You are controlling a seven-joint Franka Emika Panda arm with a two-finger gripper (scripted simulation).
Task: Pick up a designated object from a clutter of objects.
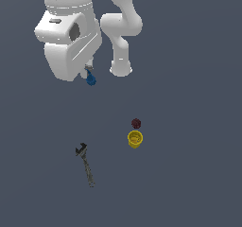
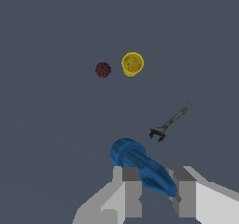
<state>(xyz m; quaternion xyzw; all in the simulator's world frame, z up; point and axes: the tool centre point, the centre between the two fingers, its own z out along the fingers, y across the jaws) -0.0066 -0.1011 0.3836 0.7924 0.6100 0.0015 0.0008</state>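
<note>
Overhead, blue piece (image 2: 140, 164) between the fingers (image 2: 132, 192), wrench (image 2: 170, 122) below

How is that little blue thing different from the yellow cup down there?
The blue piece sits between the robot's jaws, while the yellow cup stands on the floor beside a dark red ball. The blue piece is bright blue, lumpy and elongated; the yellow cup is round and open at the top. In the exterior view, the blue piece looks smaller than the yellow cup. Both are small, single-coloured items.
</note>
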